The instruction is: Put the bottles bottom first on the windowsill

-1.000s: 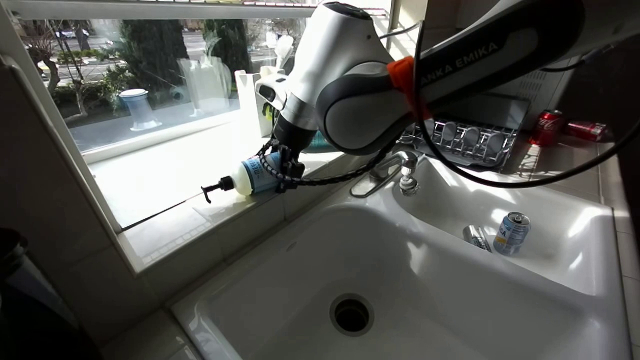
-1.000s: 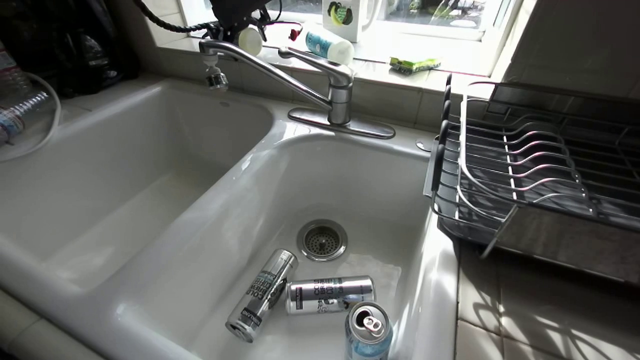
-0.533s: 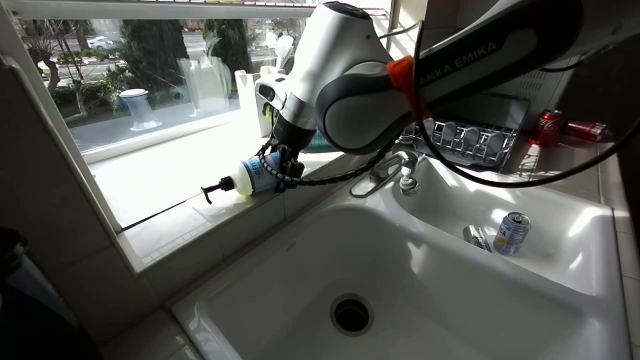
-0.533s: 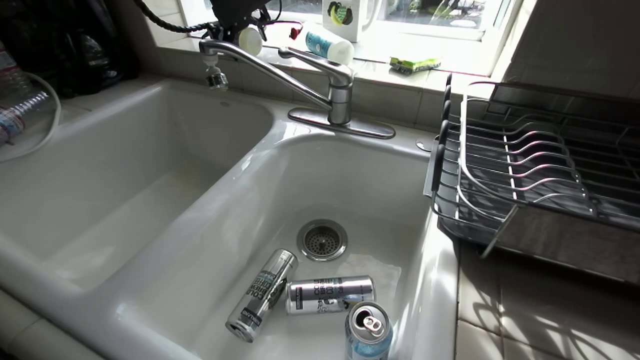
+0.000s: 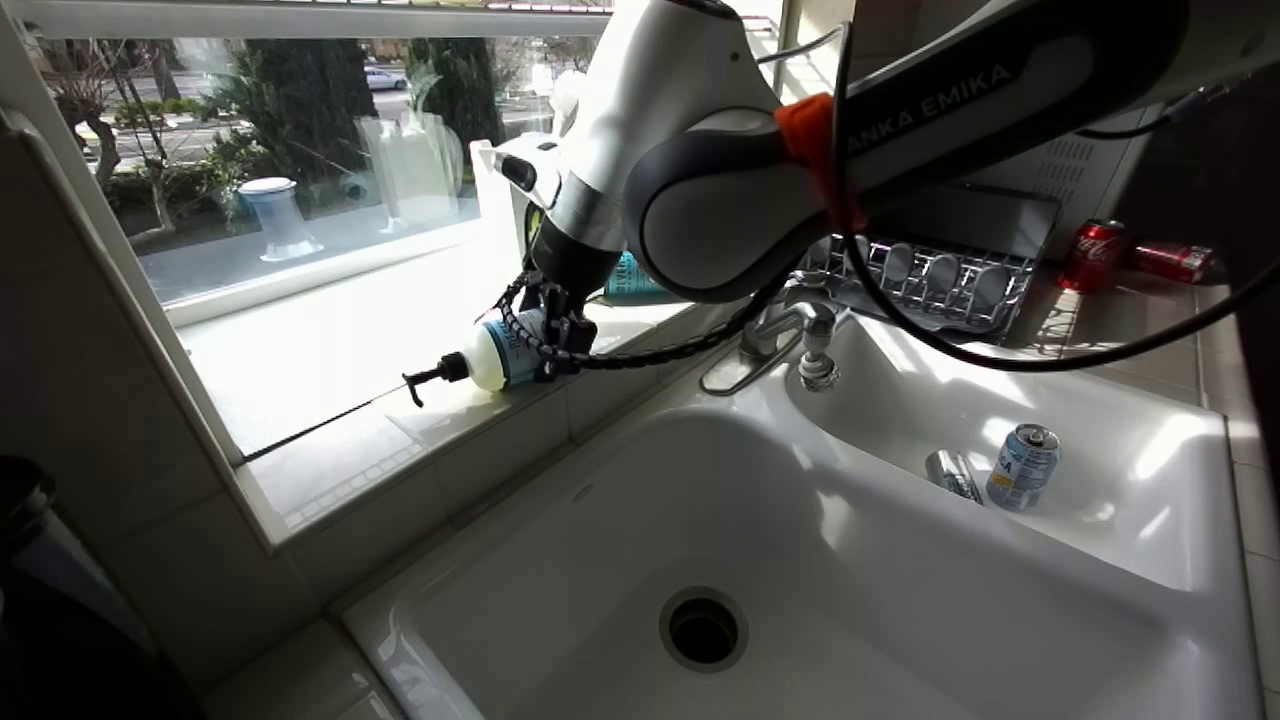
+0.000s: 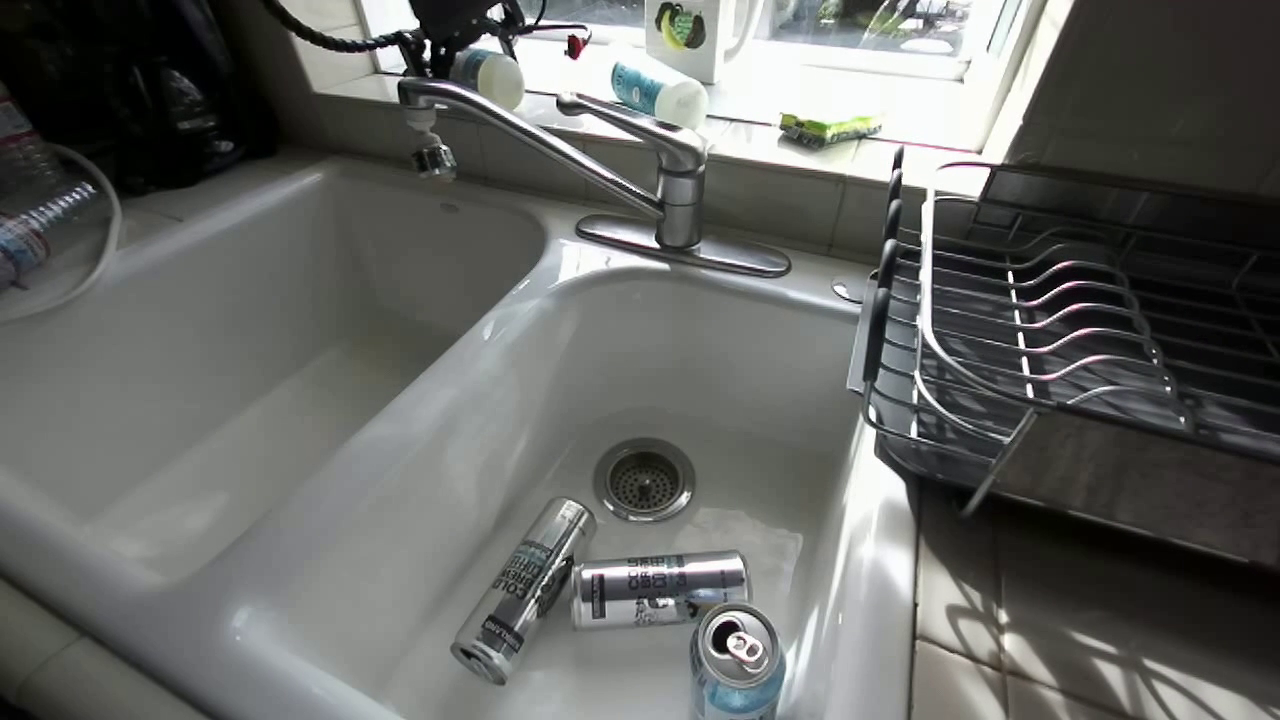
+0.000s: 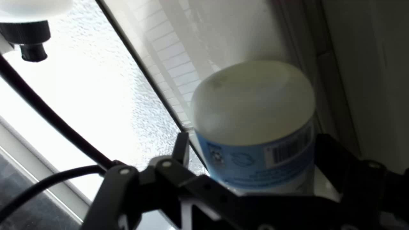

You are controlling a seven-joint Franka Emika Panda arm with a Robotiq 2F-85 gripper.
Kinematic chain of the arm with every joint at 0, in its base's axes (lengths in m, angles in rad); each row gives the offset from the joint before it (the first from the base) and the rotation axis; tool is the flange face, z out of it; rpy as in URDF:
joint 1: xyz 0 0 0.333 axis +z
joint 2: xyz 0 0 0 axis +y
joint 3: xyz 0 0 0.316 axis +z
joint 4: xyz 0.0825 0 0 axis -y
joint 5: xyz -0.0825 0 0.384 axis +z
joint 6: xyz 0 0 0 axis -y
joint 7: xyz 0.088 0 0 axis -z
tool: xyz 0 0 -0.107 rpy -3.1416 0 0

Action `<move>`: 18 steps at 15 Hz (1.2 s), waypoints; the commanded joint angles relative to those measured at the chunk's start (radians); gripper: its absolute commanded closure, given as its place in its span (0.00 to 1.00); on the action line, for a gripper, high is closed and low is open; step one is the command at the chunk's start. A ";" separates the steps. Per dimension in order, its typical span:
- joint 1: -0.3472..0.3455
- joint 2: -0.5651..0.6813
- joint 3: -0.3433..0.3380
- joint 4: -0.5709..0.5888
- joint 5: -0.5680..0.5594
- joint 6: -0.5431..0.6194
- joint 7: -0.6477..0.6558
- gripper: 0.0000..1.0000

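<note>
The pale blue bottle with the black pump lies on its side on the windowsill [image 5: 310, 370], its pump toward the left end in an exterior view, where its body [image 5: 487, 362] shows beside my gripper [image 5: 556, 360]. In the wrist view my gripper [image 7: 253, 139] stands open around this bottle [image 7: 255, 105]. A gap shows at the left finger [image 7: 182, 147]; whether the right one touches I cannot tell. The slimmer deeper blue bottle [image 6: 640, 88] also lies on its side on the sill. Its dark cap [image 7: 25, 32] shows at the upper left of the wrist view.
The faucet [image 6: 680, 200] rises in front of the sill. A white jug [image 6: 690, 40] stands behind the slimmer bottle, and a green packet [image 6: 830, 128] lies farther right. Below is the white sink [image 5: 560, 480] with several cans. A dish rack [image 6: 1050, 330] stands beside it.
In the last half second my gripper has shifted slightly left and up along the pump bottle. More of that bottle's label now shows in an exterior view. Both bottles stay in place.
</note>
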 commanded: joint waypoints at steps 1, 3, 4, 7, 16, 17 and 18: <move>-0.013 0.013 0.034 0.019 0.010 -0.008 -0.047 0.00; -0.015 0.023 0.046 0.029 0.017 -0.004 -0.070 0.00; -0.013 0.027 0.048 0.035 0.016 -0.003 -0.077 0.00; -0.013 0.038 0.059 0.047 0.022 -0.007 -0.106 0.00; -0.025 0.054 0.077 0.071 0.064 0.012 -0.130 0.52; -0.031 0.044 0.079 0.059 0.079 0.022 -0.122 0.53; -0.043 0.033 0.085 0.042 0.101 0.036 -0.122 0.55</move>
